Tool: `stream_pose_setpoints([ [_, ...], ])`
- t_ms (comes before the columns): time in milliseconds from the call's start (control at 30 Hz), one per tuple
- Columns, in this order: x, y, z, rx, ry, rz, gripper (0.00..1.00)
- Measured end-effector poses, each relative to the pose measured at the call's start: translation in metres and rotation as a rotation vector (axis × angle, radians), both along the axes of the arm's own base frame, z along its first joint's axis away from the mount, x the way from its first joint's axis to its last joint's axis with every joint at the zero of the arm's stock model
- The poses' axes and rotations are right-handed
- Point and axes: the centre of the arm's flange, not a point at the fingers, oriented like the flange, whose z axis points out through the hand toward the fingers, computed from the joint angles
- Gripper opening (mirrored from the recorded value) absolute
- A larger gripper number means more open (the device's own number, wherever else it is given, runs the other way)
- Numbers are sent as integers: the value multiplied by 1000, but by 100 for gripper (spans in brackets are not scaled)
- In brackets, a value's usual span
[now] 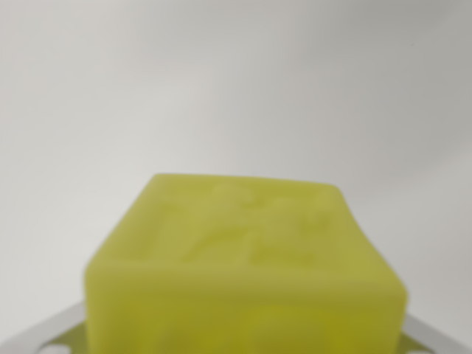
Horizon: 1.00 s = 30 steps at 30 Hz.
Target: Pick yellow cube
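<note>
yellow cube [243,258]: fills the lower middle of the wrist view, blurred, embossed top face up, very close to the camera | end effector [243,346]: only pale metal slivers show at either lower corner flanking the cube; likely gripping it, but cannot tell | counter [236,88]: plain white, edges unseen | containers: none visible

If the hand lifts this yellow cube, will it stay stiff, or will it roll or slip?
The yellow cube looks like a solid block with flat faces and edges, so it probably stays stiff and will not roll. Its matte top with a raised relief suggests a moderate grip, though blur hides details. The hand's fingers are not clearly visible.
</note>
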Motion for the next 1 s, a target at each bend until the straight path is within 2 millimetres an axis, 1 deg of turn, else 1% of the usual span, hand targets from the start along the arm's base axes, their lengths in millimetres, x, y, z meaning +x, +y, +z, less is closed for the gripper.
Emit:
stream_pose_setpoints([
  [867, 0, 0, 65, 0, 0, 0, 0],
  [1000, 0, 0, 70, 0, 0, 0, 0],
])
